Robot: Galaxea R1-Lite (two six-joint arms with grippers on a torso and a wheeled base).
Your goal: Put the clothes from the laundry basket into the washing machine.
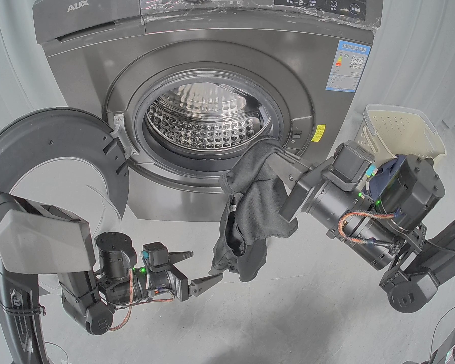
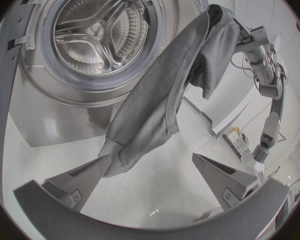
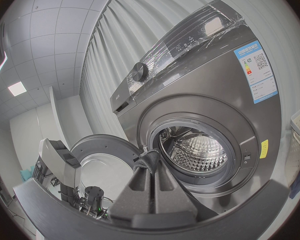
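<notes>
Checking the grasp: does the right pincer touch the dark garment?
Touching. The right wrist view shows the right pincer shut on a fold of the dark garment.

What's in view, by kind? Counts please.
Washer: 1
Basket: 1
Garments: 2 (grey garment held in the right gripper; blue garment at the basket)
Grippers: 2 (left gripper open)
Total: 6
</notes>
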